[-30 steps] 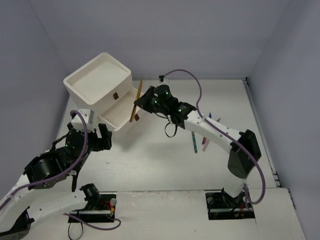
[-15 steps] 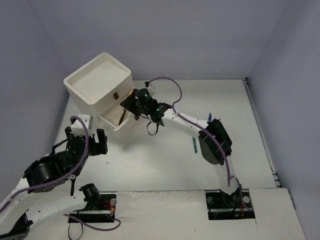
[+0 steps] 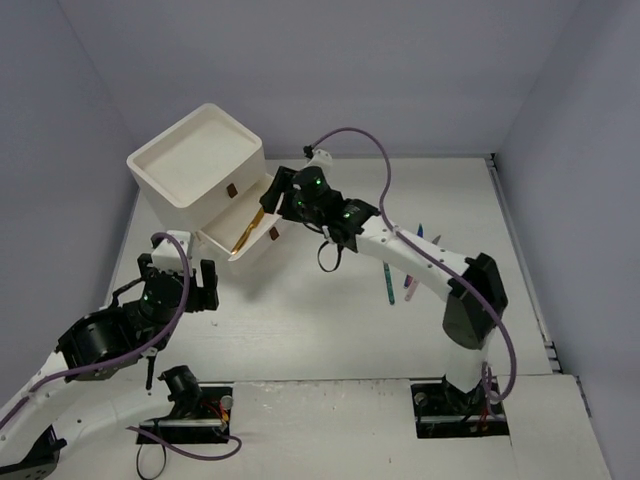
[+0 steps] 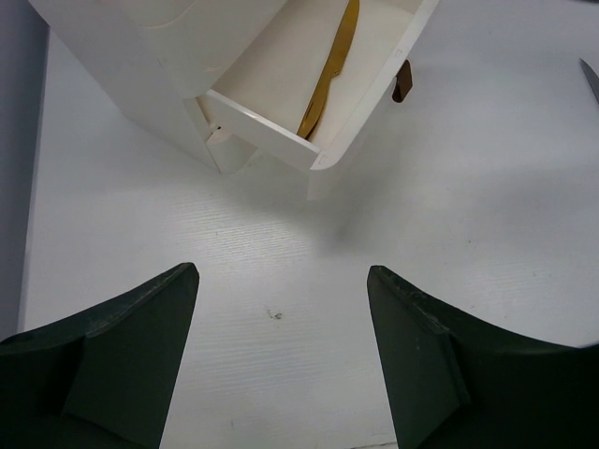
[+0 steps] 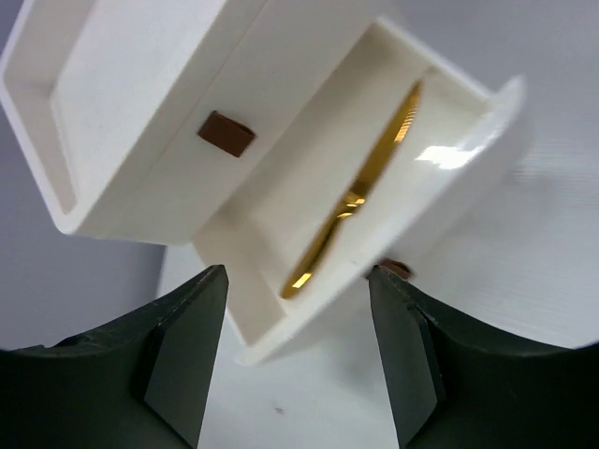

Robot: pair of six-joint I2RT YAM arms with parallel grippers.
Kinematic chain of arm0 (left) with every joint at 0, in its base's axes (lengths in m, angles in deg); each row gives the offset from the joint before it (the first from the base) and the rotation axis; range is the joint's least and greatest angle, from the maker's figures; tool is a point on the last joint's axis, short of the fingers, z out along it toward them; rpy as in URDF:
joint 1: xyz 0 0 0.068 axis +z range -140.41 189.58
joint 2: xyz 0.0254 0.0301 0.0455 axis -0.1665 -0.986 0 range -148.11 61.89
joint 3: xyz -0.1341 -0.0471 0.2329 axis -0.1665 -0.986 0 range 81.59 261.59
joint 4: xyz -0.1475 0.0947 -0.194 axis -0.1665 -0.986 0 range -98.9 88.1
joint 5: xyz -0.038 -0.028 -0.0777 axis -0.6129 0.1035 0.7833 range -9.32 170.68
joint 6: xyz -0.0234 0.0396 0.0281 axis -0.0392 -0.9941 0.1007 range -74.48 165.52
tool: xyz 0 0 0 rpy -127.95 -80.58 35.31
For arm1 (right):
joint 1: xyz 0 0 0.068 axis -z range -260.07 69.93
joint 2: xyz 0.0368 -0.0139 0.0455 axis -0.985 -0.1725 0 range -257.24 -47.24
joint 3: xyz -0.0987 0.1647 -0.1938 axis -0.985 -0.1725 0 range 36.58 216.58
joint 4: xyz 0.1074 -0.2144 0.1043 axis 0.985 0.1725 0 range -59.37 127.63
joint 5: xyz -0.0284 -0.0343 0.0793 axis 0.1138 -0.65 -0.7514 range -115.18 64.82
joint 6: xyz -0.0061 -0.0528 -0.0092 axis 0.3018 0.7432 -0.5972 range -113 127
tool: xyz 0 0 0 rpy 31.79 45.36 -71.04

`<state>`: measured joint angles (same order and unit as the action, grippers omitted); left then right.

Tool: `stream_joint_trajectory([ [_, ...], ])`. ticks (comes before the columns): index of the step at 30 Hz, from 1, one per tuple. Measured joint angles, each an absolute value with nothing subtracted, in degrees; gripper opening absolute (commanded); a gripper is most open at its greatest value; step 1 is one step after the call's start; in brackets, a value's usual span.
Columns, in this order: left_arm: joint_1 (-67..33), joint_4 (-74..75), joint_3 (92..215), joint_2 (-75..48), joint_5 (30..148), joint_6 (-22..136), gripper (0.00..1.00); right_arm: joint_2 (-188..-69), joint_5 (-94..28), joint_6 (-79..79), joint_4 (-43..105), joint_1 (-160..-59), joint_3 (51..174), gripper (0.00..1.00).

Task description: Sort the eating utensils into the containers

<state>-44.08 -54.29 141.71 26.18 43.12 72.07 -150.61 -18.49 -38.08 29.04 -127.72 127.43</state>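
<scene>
The right claw [image 5: 298, 276] is spread; the gold utensil [image 5: 360, 192], perhaps a knife, lies in the open drawer [image 5: 468, 122] at its 12 o'clock.

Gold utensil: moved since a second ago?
Yes. It went left, out of the right gripper beside the cabinet, into the open drawer; the gold utensil lies there.

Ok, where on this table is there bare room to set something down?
Widest bare patch: the table between the open drawer and the arm bases, right of the left claw. Another strip runs along the far edge behind the right arm. Crowded: the drawer front, where the right claw hovers, and the loose utensils beside that arm.
</scene>
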Motion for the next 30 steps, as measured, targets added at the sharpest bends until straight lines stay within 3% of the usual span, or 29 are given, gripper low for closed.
stream_joint_trajectory([
  [4,-44.1,-52.0,140.0,25.5,43.4,70.2,0.7,-139.3,-12.8,-29.7,36.1,-124.9,119.6,0.62],
  [10,-44.0,-46.5,135.3,24.5,45.3,67.5,0.7,-129.7,-10.7,-21.8,44.2,-112.8,105.4,0.63],
  [18,-43.1,-42.0,131.7,24.8,49.1,67.4,0.7,-134.5,-14.5,-14.3,49.9,-106.6,95.6,0.55],
  [30,-42.8,-41.0,129.2,27.0,52.2,71.7,0.7,-143.1,-16.9,-12.0,48.5,-106.6,94.5,0.4],
])
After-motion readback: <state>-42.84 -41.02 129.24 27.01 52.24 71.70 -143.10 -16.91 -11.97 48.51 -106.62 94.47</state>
